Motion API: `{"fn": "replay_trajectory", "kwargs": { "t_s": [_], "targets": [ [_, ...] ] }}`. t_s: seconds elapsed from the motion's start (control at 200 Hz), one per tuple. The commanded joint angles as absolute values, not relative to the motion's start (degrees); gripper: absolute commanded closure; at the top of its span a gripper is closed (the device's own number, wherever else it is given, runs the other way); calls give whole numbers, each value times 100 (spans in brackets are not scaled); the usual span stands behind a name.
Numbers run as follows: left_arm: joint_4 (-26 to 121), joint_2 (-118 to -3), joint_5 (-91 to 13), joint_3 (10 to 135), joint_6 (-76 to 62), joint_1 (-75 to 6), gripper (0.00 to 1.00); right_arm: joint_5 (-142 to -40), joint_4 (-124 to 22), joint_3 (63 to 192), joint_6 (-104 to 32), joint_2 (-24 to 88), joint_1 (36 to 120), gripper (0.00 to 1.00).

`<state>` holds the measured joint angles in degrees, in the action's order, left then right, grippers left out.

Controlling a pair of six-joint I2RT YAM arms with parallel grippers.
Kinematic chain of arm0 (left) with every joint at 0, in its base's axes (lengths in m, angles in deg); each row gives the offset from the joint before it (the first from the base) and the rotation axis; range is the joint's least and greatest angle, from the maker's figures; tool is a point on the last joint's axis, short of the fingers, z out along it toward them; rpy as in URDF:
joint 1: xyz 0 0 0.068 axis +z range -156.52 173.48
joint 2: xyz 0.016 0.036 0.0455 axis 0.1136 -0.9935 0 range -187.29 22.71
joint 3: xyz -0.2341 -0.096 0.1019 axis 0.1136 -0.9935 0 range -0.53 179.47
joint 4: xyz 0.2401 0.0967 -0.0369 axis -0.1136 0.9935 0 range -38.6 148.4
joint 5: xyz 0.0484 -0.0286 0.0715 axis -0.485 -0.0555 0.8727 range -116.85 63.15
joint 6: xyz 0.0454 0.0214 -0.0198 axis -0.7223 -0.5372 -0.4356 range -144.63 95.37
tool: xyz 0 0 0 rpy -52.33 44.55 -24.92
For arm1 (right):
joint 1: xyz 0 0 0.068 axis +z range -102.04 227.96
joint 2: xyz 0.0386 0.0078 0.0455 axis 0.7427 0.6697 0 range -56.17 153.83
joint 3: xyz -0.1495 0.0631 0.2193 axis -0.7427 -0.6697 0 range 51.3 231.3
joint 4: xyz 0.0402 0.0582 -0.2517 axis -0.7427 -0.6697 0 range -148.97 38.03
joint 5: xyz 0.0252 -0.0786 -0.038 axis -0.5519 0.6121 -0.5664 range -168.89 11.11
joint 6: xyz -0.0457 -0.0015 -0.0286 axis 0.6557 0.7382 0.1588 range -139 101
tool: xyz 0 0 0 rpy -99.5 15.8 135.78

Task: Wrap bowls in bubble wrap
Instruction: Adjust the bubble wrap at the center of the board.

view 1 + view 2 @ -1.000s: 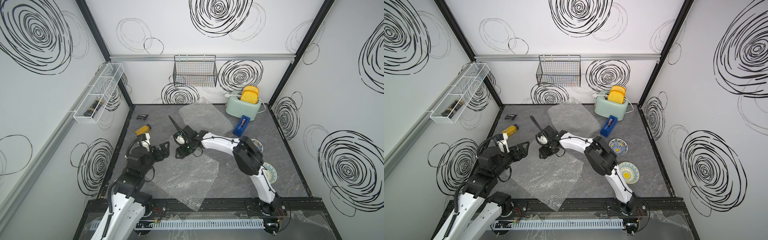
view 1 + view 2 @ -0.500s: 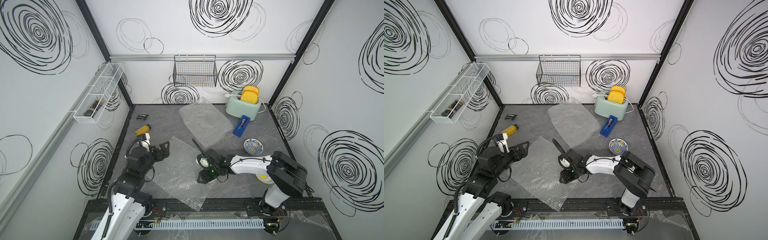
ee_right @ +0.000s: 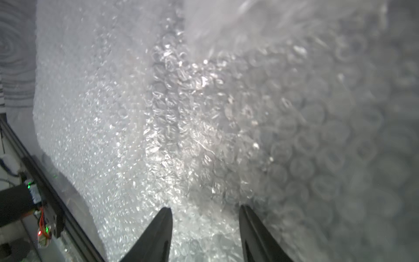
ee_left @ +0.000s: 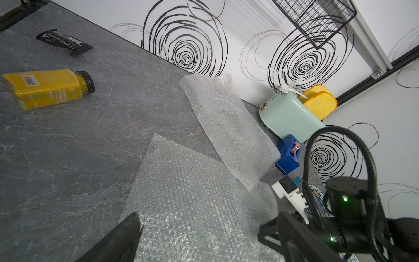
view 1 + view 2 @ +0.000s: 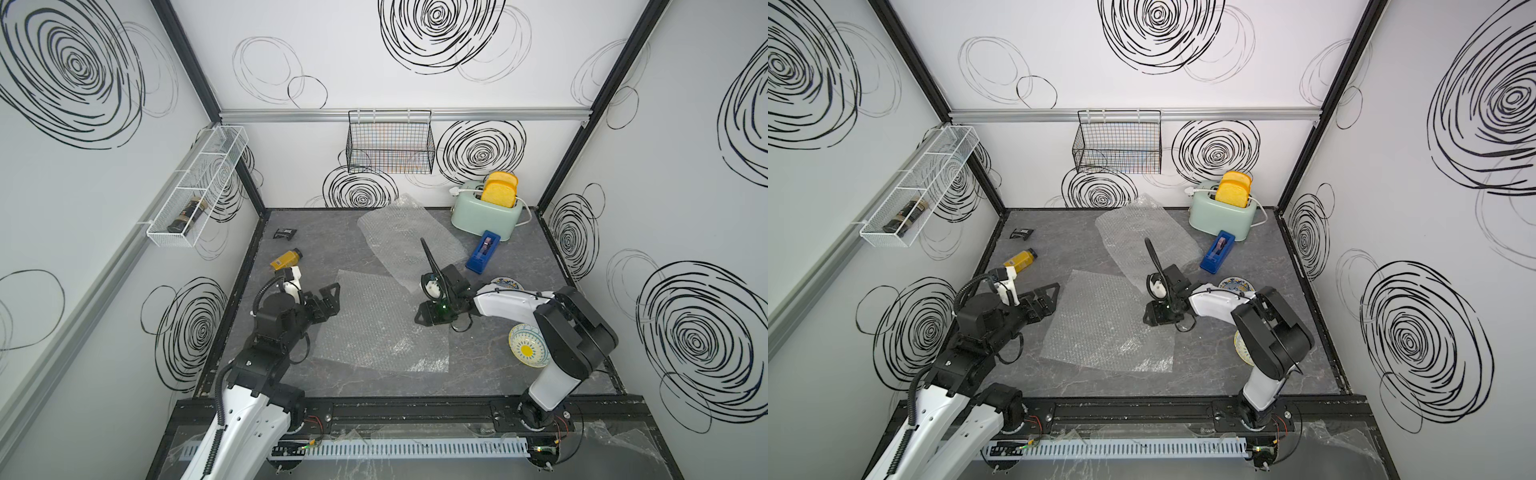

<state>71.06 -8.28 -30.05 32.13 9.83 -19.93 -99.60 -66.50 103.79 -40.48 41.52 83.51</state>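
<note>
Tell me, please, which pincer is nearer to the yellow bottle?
Left. The left pincer hovers close by the yellow bottle, towards the table's middle; the right pincer sits across the bubble wrap sheet, at its far side.

A clear bubble-wrap sheet (image 5: 374, 328) lies front-centre on the grey stone-look tabletop (image 5: 332, 249), a second clear bubble-wrap sheet (image 5: 409, 232) behind it, seemingly overlapping its far corner; rightward, back to front, sit a mint toaster (image 5: 484, 216), blue tape dispenser (image 5: 482, 253), blue-rimmed ceramic bowl (image 5: 505, 284) and sun-centred ceramic bowl (image 5: 524, 349).
</note>
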Motion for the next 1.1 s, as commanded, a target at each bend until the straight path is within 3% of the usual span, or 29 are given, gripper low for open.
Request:
{"fn": "replay_trajectory", "kwargs": {
  "t_s": [0.0, 0.16, 0.49, 0.796, 1.096],
  "targets": [
    [6996, -819, -2883, 3330, 981, -2089, 4, -9535, -7262, 10775, -3715, 4020, 8258, 42],
    [7010, -806, -2833, 3331, 987, -2148, 3, -9900, -6998, 10637, -3768, 3415, 8624, 38],
    [7007, -762, -2840, 3331, 991, -2153, 3, -9701, -6723, 9347, -4695, 3152, 9742, 46],
    [7004, -761, -2869, 3331, 991, -2168, 4, -9063, -7034, 8923, -4836, 2768, 9313, 47],
    [7008, -742, -2851, 3339, 1003, -2181, 3, -8584, -7589, 9785, -4702, 1795, 8550, 40]
  ]
}}
